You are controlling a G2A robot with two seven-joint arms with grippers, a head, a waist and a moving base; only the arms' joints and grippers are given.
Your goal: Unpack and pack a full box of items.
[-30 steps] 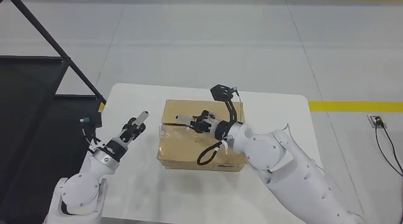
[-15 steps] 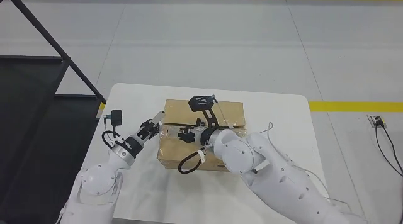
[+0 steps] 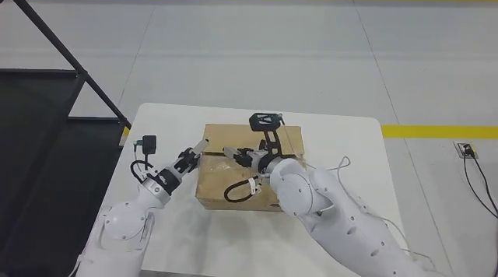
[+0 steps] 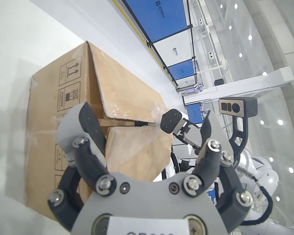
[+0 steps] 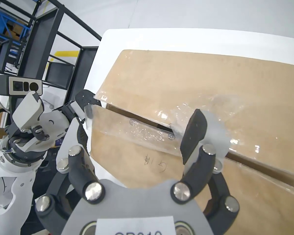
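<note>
The left claw and right claw are held open, nothing gripped, at the left end of the box.

White glossy shells with rounded joints cover the left arm and the right arm. The left end effector and the right end effector are built alike: a grey metal base plate studded with silver screws, black linkages, and pale fingers faced with black textured pads. A white label with dark print sits on the plate. Each wrist carries a black camera on a curved black bracket — the right wrist's has a tan face. A black braided cable loops beside the right wrist.
</note>
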